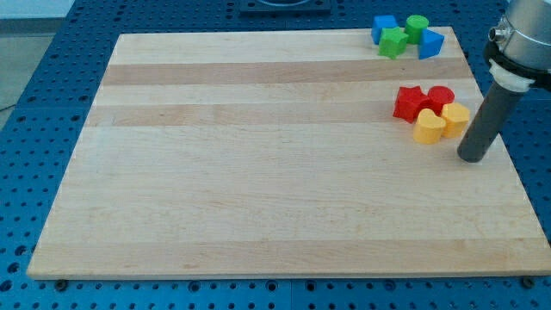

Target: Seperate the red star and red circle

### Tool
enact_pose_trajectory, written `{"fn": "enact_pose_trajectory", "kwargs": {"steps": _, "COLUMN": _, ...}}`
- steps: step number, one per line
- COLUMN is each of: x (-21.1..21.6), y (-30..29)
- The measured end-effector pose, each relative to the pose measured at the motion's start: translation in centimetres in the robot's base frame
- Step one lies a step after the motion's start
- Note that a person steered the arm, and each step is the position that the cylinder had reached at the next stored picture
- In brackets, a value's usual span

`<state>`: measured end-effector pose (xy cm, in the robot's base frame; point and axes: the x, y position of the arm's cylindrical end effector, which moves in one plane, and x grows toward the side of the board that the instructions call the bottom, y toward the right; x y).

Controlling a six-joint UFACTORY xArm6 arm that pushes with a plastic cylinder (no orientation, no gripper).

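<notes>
The red star and the red circle lie side by side, touching, near the view's right edge of the wooden board. Two yellow blocks sit just below them: a yellow heart and a yellow hexagon, both touching the red pair. My tip rests on the board just to the right of and below the yellow blocks, a short gap from the hexagon. The rod rises toward the view's top right.
A second cluster sits at the board's top right corner: a blue cube, a green star, a green cylinder and a blue triangle. The board's right edge is close to my tip.
</notes>
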<state>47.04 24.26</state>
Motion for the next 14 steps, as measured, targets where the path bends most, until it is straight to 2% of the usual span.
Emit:
{"fn": "enact_pose_trajectory", "kwargs": {"steps": 2, "x": 1.0, "y": 1.7}}
{"fn": "enact_pose_trajectory", "kwargs": {"steps": 3, "x": 1.8, "y": 7.4}}
{"fn": "enact_pose_trajectory", "kwargs": {"steps": 4, "x": 1.7, "y": 10.2}}
{"fn": "enact_pose_trajectory", "kwargs": {"steps": 5, "x": -0.1, "y": 10.2}}
{"fn": "enact_pose_trajectory", "kwargs": {"steps": 6, "x": -4.7, "y": 8.8}}
{"fn": "enact_pose_trajectory", "kwargs": {"steps": 7, "x": -6.7, "y": 6.3}}
{"fn": "enact_pose_trajectory", "kwargs": {"steps": 11, "x": -8.4, "y": -2.2}}
{"fn": "enact_pose_trajectory", "kwargs": {"steps": 14, "x": -12.1, "y": -1.8}}
